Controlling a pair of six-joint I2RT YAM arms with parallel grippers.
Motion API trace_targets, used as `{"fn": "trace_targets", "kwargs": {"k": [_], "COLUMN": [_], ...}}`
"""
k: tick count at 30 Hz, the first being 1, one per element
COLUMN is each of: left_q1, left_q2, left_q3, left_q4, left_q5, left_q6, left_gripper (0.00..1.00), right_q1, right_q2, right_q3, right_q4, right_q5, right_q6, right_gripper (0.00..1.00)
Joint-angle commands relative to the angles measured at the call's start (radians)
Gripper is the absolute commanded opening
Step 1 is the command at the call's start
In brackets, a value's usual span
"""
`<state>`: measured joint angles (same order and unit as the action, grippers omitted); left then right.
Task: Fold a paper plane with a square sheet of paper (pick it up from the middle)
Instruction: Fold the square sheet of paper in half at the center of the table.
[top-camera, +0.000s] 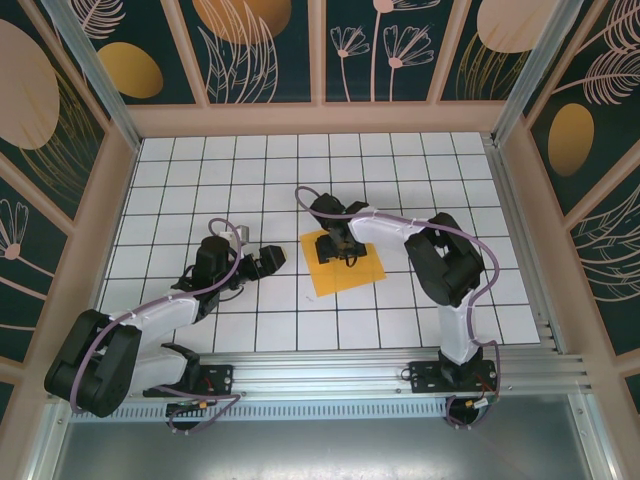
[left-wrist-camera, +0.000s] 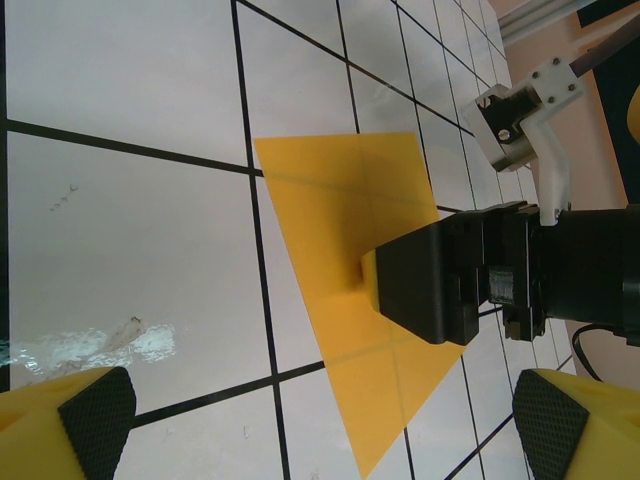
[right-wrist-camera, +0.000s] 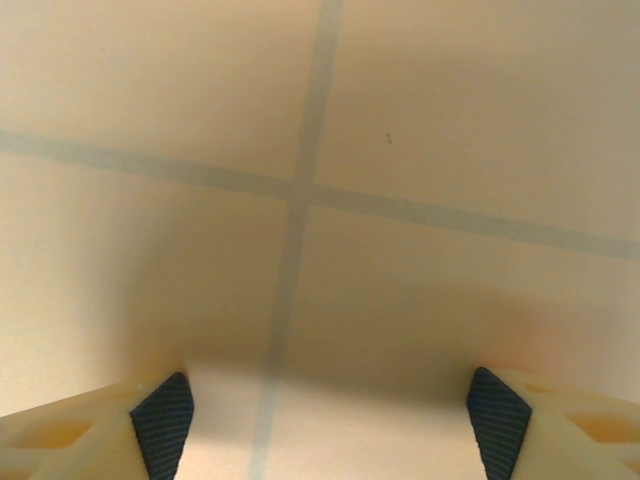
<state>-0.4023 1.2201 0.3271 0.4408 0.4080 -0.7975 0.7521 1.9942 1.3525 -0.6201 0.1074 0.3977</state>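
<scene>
The square sheet of paper (top-camera: 345, 270) lies flat on the white grid table, orange-yellow, with faint creases; it also shows in the left wrist view (left-wrist-camera: 340, 200). My right gripper (top-camera: 340, 246) points straight down on the sheet's middle. In the right wrist view the paper (right-wrist-camera: 320, 150) is very close, table lines showing through it, and the right gripper (right-wrist-camera: 328, 415) stands open with both pads (right-wrist-camera: 163, 412) down at the sheet. My left gripper (top-camera: 268, 258) hovers low just left of the sheet, open (left-wrist-camera: 322, 415), with nothing between its fingers.
The white tiled table (top-camera: 200, 190) is walled by patterned panels on three sides. An aluminium rail (top-camera: 400, 372) carrying both arm bases runs along the near edge. The right arm's black wrist (left-wrist-camera: 450, 275) covers part of the sheet in the left wrist view.
</scene>
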Motion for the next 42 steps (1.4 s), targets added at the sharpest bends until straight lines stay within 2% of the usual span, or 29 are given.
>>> {"fn": "trace_targets", "kwargs": {"k": [1, 10, 19, 25, 27, 30, 35, 41, 42], "left_q1": [-0.003, -0.004, -0.004, -0.004, -0.004, -0.005, -0.004, -0.004, -0.004], "left_q2": [-0.013, -0.003, -0.001, 0.004, 0.002, 0.002, -0.004, -0.052, -0.064], "left_q3": [0.027, 0.030, 0.026, 0.030, 0.030, 0.029, 0.031, 0.040, 0.038], "left_q4": [-0.012, -0.021, -0.025, -0.028, -0.028, -0.030, -0.041, -0.055, -0.057], "left_q5": [0.021, 0.048, 0.058, 0.059, 0.059, 0.058, 0.054, 0.011, -0.002], "left_q6": [0.023, 0.029, 0.031, 0.031, 0.031, 0.033, 0.035, 0.011, 0.007], "left_gripper": [0.99, 0.98, 0.99, 0.99, 0.98, 0.99, 0.99, 0.99, 0.99], "right_q1": [0.000, -0.022, -0.019, -0.018, -0.016, -0.014, -0.008, -0.010, -0.011], "right_q2": [-0.021, 0.016, 0.099, 0.103, 0.097, 0.090, 0.030, -0.101, -0.121], "right_q3": [0.034, 0.034, -0.015, 0.001, 0.014, 0.033, 0.065, 0.066, 0.058], "right_q4": [-0.066, -0.063, -0.057, -0.080, -0.090, -0.104, -0.109, -0.065, -0.049], "right_q5": [-0.014, -0.037, -0.115, -0.064, -0.040, -0.032, -0.043, -0.087, -0.116], "right_q6": [-0.034, -0.087, -0.099, -0.082, -0.076, -0.076, -0.064, -0.027, -0.018], "right_gripper": [0.81, 0.92, 0.92, 0.80, 0.73, 0.72, 0.60, 0.35, 0.35]}}
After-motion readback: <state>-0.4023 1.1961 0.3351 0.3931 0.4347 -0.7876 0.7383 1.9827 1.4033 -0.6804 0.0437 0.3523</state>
